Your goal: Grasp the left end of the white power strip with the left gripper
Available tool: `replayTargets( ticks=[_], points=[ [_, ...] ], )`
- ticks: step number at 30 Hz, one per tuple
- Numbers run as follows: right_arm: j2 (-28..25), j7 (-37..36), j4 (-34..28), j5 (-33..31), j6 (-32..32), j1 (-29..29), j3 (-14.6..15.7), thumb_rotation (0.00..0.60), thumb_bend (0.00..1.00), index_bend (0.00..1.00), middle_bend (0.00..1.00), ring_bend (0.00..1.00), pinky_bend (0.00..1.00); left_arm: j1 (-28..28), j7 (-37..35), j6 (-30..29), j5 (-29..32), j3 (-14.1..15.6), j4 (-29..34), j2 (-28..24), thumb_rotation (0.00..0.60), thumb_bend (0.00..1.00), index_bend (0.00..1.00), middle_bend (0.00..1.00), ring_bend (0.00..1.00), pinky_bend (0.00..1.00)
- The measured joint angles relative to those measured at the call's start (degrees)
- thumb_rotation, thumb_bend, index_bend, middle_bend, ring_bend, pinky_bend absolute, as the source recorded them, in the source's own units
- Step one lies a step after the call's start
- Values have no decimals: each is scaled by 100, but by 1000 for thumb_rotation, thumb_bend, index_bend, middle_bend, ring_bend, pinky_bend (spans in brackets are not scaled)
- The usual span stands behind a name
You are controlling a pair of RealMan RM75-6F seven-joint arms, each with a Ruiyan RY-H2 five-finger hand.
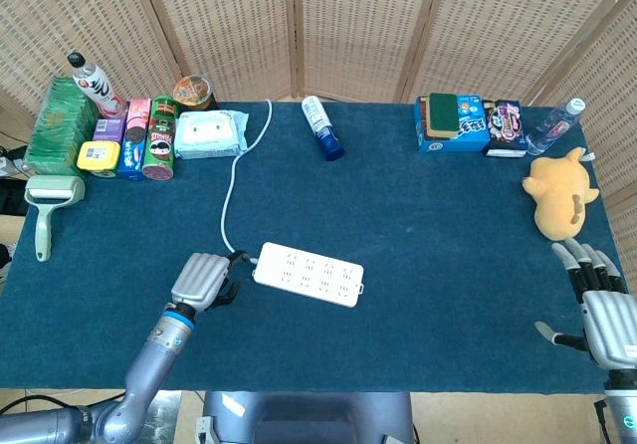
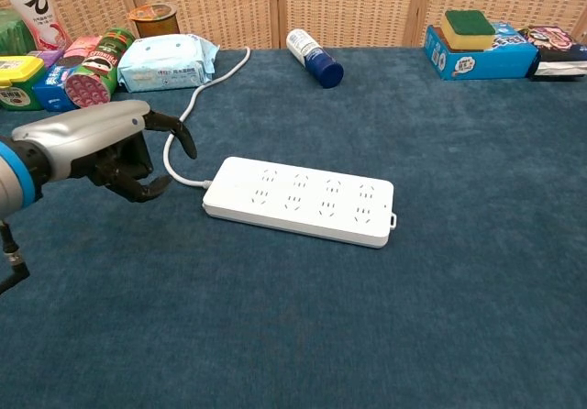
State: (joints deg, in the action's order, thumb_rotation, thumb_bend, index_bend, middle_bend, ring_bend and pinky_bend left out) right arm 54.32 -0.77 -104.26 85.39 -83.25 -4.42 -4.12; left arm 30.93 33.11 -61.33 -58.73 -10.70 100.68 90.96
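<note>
Lying flat mid-tabletop [image 1: 448,265] — white power strip [image 1: 309,274], long, low, rounded, sockets in two rows, cord [image 1: 231,180] off its left end. Probably light and rigid, smooth plastic, likely slippery; best taken across the left end, clear of the cord. Left hand [image 1: 202,282] just beside that end, fingers curled apart, grasping nothing. Right hand [image 1: 602,310] spread and empty, far right.

Head cam overhead; chest low, closer
</note>
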Motion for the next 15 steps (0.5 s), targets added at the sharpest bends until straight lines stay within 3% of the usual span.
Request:
replayTargets(
  ticks=[15],
  points=[
    [33,68,17,-72,89,-39,10,600,0,62,24,13,0,545,654,-82,717,-18,-361,583,600,521,308,1000,1000,1000]
  ],
)
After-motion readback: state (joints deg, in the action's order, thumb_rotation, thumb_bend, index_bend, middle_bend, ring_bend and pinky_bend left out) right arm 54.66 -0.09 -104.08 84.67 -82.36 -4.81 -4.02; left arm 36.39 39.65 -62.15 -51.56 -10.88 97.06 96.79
